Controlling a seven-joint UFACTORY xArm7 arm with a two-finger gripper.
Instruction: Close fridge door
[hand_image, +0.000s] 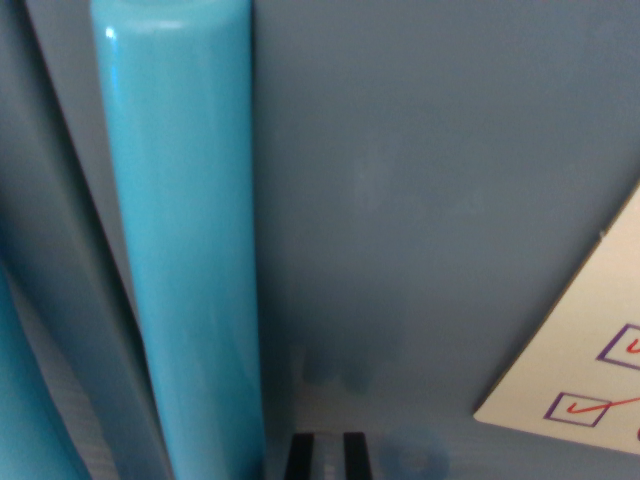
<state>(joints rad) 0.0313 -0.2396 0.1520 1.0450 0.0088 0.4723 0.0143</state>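
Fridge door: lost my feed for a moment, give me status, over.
Gripper fingertips just visible at bottom edge, close against fridge door; open or shut unclear. Turquoise handle at wrist view's left, ungripped. Checklist sheet on door. Nothing obstructing seen.

A glossy blue handle (185, 240) runs upright against the grey fridge door (420, 200) — a white checklist sticker (585, 370) with 2 purple boxes sits lower right

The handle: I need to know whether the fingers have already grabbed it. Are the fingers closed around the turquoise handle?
No. The fingers sit at the bottom edge against the grey door panel, to the wrist view's right of the turquoise handle, not around it.
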